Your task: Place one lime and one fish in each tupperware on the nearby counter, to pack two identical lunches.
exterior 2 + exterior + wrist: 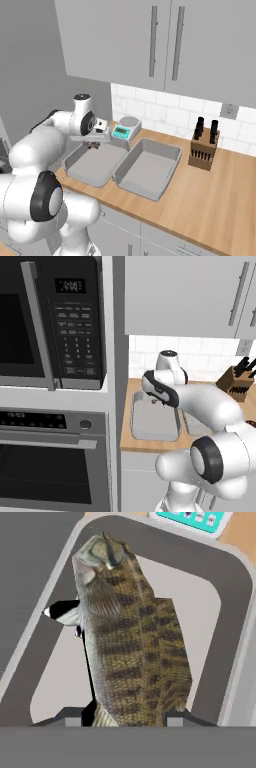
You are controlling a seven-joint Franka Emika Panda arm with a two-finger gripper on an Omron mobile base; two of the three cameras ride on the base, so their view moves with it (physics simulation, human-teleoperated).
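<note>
My gripper [124, 719] is shut on a dark brown-olive fish [130, 642], which extends along the hand view with its head at the top. Below it lies the left light-grey tupperware [227, 612], with nothing else showing inside. In the right base view the gripper [92, 145] hovers over the back of that tupperware [95, 167], and the second tupperware [147, 172] sits just to its right, bare inside. The left base view has the gripper [156, 401] above the same tupperware [150, 428] on the wood counter [215, 200]. The lime is out of view.
A teal-faced kitchen scale [125, 129] stands behind the tubs by the tiled wall. A knife block [204, 150] sits at the back right. A wall oven [50, 456] and microwave [50, 321] fill the tall unit left of the counter. Cabinets hang overhead.
</note>
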